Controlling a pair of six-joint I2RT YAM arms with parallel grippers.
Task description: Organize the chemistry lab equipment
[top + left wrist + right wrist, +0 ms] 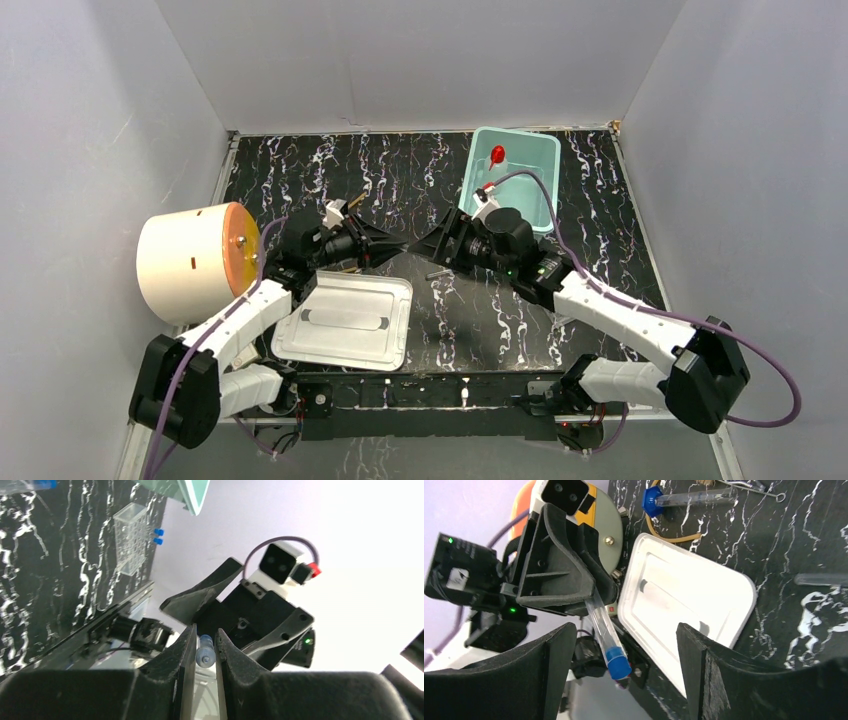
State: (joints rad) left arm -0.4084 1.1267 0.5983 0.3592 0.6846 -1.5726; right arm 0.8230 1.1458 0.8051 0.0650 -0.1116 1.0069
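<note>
Clear blue-capped tube [603, 627] pinched in left gripper [590, 595] above mid-table, cap end poking between the wide-spread, empty fingers of right gripper [626, 630]; judged a handover; right should close squarely on the barrel just behind the cap before left lets go, else it drops; tube rack [131, 540] shows only in left wrist view, hidden from above; how deep the tube sits in the left jaws is unclear.

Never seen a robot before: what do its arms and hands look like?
The left arm and right arm are white with black joints, each trailing a purple cable. The left hand and right hand are black, with two wedge-shaped fingers and a white camera.
</note>
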